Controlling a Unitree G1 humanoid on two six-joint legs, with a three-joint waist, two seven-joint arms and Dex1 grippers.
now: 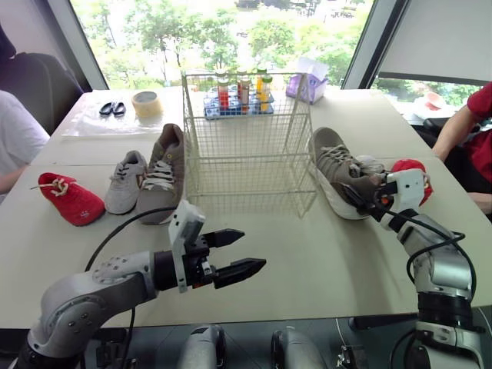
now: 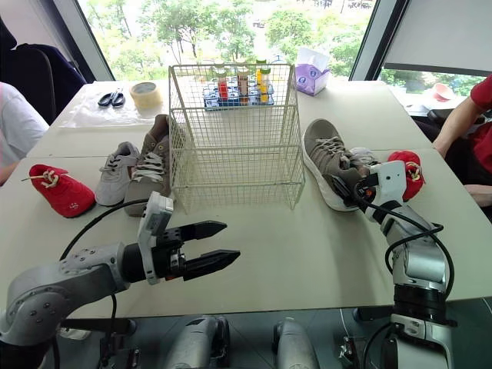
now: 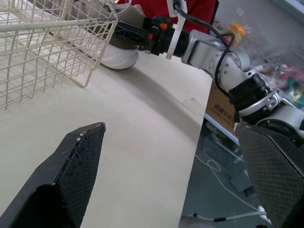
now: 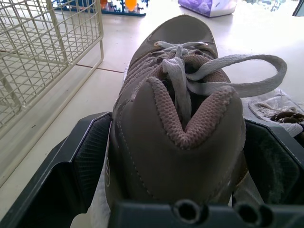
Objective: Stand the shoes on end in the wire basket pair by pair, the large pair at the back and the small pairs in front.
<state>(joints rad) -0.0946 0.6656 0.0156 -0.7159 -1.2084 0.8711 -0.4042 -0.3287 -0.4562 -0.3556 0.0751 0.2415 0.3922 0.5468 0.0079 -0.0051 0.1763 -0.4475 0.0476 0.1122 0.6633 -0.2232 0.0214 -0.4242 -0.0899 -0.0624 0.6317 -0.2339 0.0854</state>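
On the left of the table [image 1: 307, 254] lie a small red shoe [image 1: 71, 198], a small white shoe [image 1: 125, 181] and one large brown shoe [image 1: 164, 173], all flat. The left gripper [image 1: 252, 248] hovers above the table in front of them, its fingers spread and holding nothing. The wire basket [image 1: 247, 142] stands in the middle with no shoes in it. Right of it lies the second brown shoe [image 4: 166, 118], sole on the table. The right gripper [image 1: 360, 194] clamps its heel from both sides. The first step, loading the large pair, looks just begun. Next, that shoe needs lifting, tipping on end and lowering against the basket's back wall.
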